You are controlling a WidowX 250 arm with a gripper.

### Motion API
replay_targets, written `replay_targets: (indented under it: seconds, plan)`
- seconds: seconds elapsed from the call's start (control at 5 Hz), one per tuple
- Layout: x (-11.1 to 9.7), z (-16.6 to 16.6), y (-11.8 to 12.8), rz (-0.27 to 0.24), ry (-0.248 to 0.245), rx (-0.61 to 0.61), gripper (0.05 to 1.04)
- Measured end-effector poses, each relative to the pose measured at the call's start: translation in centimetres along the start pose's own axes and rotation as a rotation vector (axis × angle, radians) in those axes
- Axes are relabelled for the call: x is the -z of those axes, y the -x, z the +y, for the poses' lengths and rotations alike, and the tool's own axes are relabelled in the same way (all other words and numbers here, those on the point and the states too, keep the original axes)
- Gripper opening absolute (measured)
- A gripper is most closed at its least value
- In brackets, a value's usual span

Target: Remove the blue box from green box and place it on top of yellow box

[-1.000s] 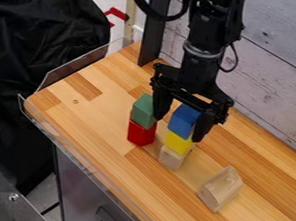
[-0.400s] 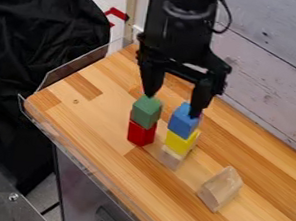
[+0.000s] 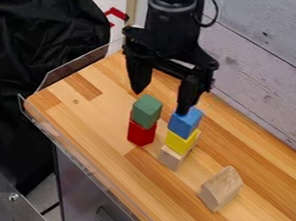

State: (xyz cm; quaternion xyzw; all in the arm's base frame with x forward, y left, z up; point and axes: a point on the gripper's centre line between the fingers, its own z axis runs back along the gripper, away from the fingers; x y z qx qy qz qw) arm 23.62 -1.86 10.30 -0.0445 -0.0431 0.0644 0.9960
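My gripper [image 3: 160, 100] hangs open above and behind the two stacks, its fingers spread wide with nothing between them. The blue box [image 3: 184, 121] rests on the yellow box [image 3: 179, 142], slightly turned relative to it. To their left, the green box [image 3: 146, 110] is on top of a red block [image 3: 141, 133]. The right fingertip is just over the back of the blue box; whether it touches cannot be told. The left fingertip is up and to the left of the green box.
Beneath the yellow box is a plain wooden block [image 3: 172, 157]. Another pale wooden piece [image 3: 220, 189] lies to the right, nearer the front. A clear rim [image 3: 78, 69] edges the wooden table [image 3: 103, 111] at left, and a whitewashed plank wall [image 3: 268, 81] stands behind.
The gripper has moved up and to the left from around the blue box, which now stands free of its fingers. Both stacks look to be in the same places.
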Motion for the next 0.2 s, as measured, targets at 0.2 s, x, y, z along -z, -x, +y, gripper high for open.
replay_targets:
  seconds: [0.2]
  plan:
    - [0.05,0.8,0.18,0.013,-0.053,-0.037,1.0]
